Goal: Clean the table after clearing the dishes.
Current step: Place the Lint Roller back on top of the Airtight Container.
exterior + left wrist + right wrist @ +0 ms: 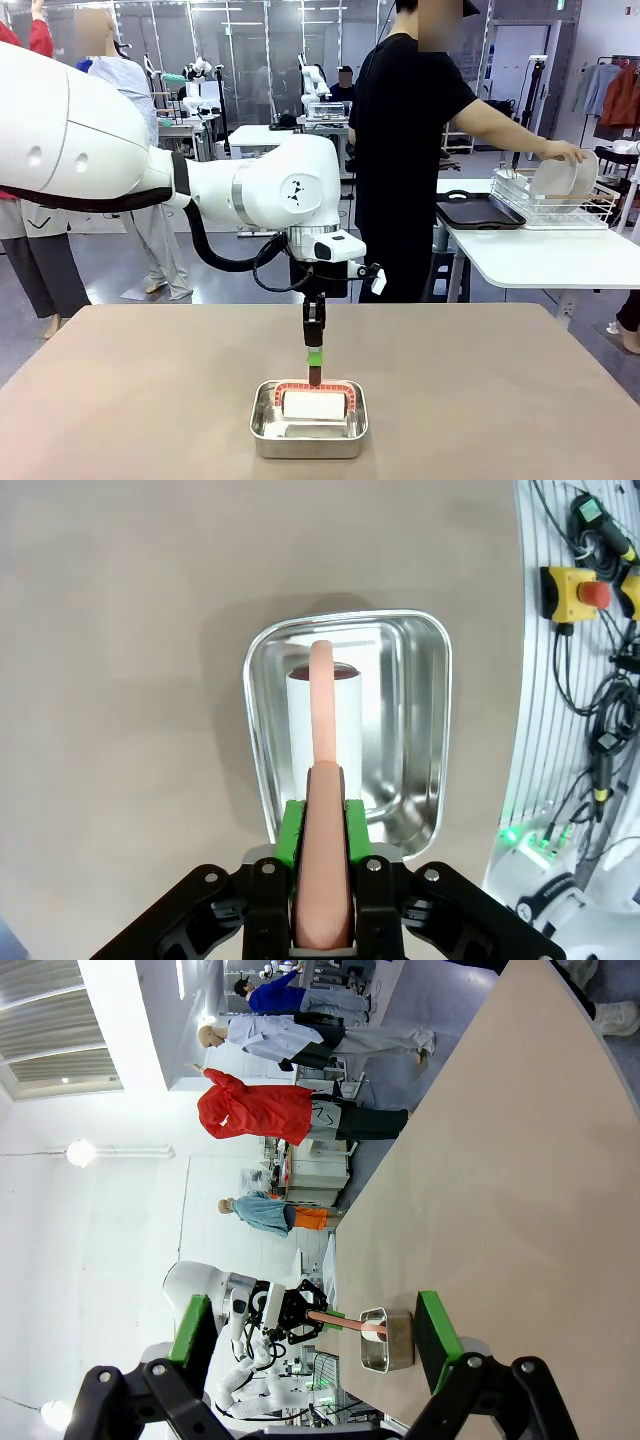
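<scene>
The beige table (150, 400) carries a small steel pan (310, 437) near its front middle. A white roller (313, 404) with a pink handle (323, 710) lies in that pan (420, 730). My left gripper (314, 352) hangs straight above it, shut on the handle; the left wrist view has the green pads (292, 825) clamped on the pink bar. My right gripper (315, 1335) stands open off the table's side, nothing between its fingers. Behind the table, a person holds white dishes (565, 178) at a wire rack.
A smaller white table (540, 255) at the back right bears a dark tray (478, 212) and the wire rack (555, 208). The person in black (400, 150) stands at the beige table's far edge. Off the beige table's edge, a panel with cables and a red button (590, 590).
</scene>
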### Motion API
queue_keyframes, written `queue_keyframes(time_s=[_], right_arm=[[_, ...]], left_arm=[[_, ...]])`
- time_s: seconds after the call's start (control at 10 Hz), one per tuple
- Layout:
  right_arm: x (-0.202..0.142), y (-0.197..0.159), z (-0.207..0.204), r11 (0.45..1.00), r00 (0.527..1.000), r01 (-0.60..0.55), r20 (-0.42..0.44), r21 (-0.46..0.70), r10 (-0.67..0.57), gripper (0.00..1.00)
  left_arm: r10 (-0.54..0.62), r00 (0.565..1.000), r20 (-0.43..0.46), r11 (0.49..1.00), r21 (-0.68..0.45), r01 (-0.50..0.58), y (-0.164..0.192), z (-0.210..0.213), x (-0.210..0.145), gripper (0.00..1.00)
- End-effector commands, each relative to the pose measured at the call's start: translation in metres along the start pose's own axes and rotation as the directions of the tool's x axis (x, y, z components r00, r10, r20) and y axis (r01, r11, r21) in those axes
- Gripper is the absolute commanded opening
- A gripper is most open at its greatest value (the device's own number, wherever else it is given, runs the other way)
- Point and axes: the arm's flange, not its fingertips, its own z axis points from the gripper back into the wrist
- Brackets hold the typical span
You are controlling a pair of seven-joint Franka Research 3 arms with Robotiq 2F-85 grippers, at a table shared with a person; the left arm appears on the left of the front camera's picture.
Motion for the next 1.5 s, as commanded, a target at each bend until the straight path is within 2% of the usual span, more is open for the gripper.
queue_keyframes(time_s=[0.0,0.4,0.7,1.1,1.2,1.3,1.4], right_arm=[[-0.002,0.002,0.004,1.000,1.000,-0.007,-0.013,-0.004,0.007,1.00],[-0.002,0.002,0.004,1.000,1.000,-0.007,-0.013,-0.004,0.007,1.00],[-0.002,0.002,0.004,1.000,1.000,-0.007,-0.013,-0.004,0.007,1.00],[-0.002,0.002,0.004,1.000,1.000,-0.007,-0.013,-0.004,0.007,1.00],[-0.002,0.002,0.004,1.000,1.000,-0.007,-0.013,-0.004,0.007,1.00],[-0.002,0.002,0.004,1.000,1.000,-0.007,-0.013,-0.004,0.007,1.00],[-0.002,0.002,0.004,1.000,1.000,-0.007,-0.013,-0.004,0.007,1.00]], left_arm=[[0.020,1.000,-0.023,1.000,-0.020,-0.021,0.009,0.004,0.002,0.21],[0.066,0.998,0.000,0.997,-0.041,-0.066,0.020,-0.015,-0.015,0.21],[-0.002,1.000,0.001,0.999,-0.036,0.002,0.023,-0.034,-0.013,0.21],[0.012,1.000,-0.008,0.999,-0.045,-0.012,0.026,-0.035,-0.013,0.21],[0.011,1.000,-0.003,0.999,-0.042,-0.011,0.025,-0.031,-0.013,0.29],[0.009,1.000,0.001,0.999,-0.040,-0.009,0.025,-0.029,-0.013,0.55],[0.003,1.000,0.008,0.999,-0.034,-0.003,0.024,-0.026,-0.012,0.65]])
